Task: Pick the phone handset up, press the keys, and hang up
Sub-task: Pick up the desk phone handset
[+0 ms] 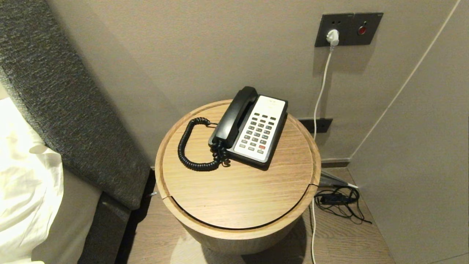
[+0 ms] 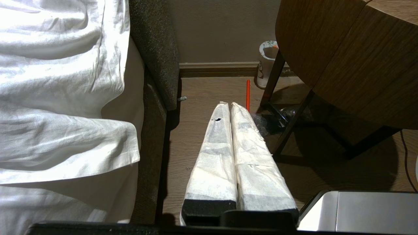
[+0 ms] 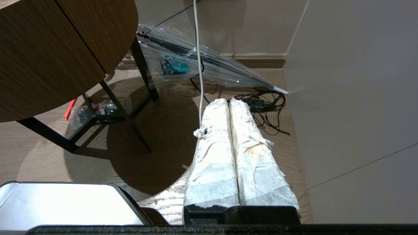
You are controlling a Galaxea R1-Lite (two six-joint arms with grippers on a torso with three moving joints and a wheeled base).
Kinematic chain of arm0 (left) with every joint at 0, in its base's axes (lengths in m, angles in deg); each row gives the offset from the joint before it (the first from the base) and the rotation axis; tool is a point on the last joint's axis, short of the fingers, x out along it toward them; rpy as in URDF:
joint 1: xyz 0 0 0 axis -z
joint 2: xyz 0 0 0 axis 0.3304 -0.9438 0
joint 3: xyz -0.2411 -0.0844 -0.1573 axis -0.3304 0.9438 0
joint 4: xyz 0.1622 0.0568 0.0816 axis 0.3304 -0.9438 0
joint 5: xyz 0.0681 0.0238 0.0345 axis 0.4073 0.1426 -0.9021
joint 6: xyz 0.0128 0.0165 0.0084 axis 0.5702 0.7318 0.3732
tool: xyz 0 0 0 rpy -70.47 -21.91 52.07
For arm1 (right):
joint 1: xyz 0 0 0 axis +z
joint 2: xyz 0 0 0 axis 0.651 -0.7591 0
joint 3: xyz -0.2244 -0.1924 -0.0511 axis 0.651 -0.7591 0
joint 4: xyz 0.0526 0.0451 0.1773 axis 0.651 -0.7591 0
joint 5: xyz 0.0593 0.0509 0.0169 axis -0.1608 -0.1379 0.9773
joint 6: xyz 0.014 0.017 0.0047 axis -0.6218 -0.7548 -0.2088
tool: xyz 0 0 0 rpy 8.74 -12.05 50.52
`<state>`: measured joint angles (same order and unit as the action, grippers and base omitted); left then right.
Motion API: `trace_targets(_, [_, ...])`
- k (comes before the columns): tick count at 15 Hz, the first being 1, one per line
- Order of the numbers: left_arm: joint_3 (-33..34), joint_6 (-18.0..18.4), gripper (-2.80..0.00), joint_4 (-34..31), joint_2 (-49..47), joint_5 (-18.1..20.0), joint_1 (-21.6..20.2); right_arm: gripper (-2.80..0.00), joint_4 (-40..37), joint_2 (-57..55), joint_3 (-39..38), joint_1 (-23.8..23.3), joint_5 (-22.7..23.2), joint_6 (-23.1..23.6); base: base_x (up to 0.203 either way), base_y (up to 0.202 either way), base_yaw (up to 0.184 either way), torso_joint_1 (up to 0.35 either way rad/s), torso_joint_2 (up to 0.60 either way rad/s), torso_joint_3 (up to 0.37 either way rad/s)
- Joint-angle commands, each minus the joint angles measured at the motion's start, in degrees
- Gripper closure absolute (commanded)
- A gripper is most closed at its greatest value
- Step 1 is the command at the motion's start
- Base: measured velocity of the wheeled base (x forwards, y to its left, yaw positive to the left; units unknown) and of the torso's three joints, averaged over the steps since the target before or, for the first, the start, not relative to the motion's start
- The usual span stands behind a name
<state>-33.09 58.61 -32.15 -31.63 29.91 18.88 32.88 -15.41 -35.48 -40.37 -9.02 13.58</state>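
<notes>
A black phone [image 1: 256, 132] with a white keypad face stands on the round wooden side table [image 1: 238, 198] toward its back. The black handset [image 1: 234, 115] rests on the cradle on the phone's left side. Its coiled cord [image 1: 192, 148] loops over the tabletop to the left. Neither arm shows in the head view. My left gripper [image 2: 230, 104] is shut and empty, low beside the bed, pointing at the floor. My right gripper [image 3: 228, 100] is shut and empty, low beside the right wall, over the floor.
A bed [image 1: 22, 176] with a dark headboard [image 1: 62, 95] stands left of the table. A wall outlet [image 1: 348, 29] with a white cable [image 1: 320, 91] is behind it. Cables [image 3: 267, 107] and a clear umbrella [image 3: 209, 65] lie on the floor at right. A cup [image 2: 266, 63] and an orange stick [image 2: 248, 94] are under the table.
</notes>
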Motion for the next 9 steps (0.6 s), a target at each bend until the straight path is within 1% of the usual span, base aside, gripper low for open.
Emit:
trace_targets(1, [0.0, 0.0, 0.00, -0.1, -0.1, 0.0, 0.0, 0.00, 0.0, 0.0, 0.0, 0.0, 0.0, 0.1, 0.000, 0.000, 0.000, 0.000, 0.00, 0.000])
trace_targets(3, [-0.1, 0.5, 0.00, -0.6, -0.1, 0.2, 0.0, 0.00, 0.0, 0.0, 0.0, 0.0, 0.1, 0.1, 0.000, 0.000, 0.000, 0.000, 0.00, 0.000])
trace_targets(4, [0.0, 2.8, 0.00, -0.3, -0.1, 0.7, 0.0, 0.00, 0.0, 0.0, 0.0, 0.0, 0.0, 0.0, 0.000, 0.000, 0.000, 0.000, 0.00, 0.000])
trace_targets(5, [0.1, 3.5, 0.00, 0.0, -0.1, 1.0, 0.0, 0.00, 0.0, 0.0, 0.0, 0.0, 0.0, 0.1, 0.000, 0.000, 0.000, 0.000, 0.00, 0.000])
trace_targets(7, [0.1, 3.3, 0.00, -0.1, -0.1, 0.9, 0.0, 0.00, 0.0, 0.0, 0.0, 0.0, 0.0, 0.1, 0.000, 0.000, 0.000, 0.000, 0.00, 0.000])
trace_targets(9, [0.0, 3.4, 0.00, -0.5, -0.1, 2.0, 0.0, 0.00, 0.0, -0.1, 0.0, 0.0, 0.0, 0.1, 0.000, 0.000, 0.000, 0.000, 0.00, 0.000])
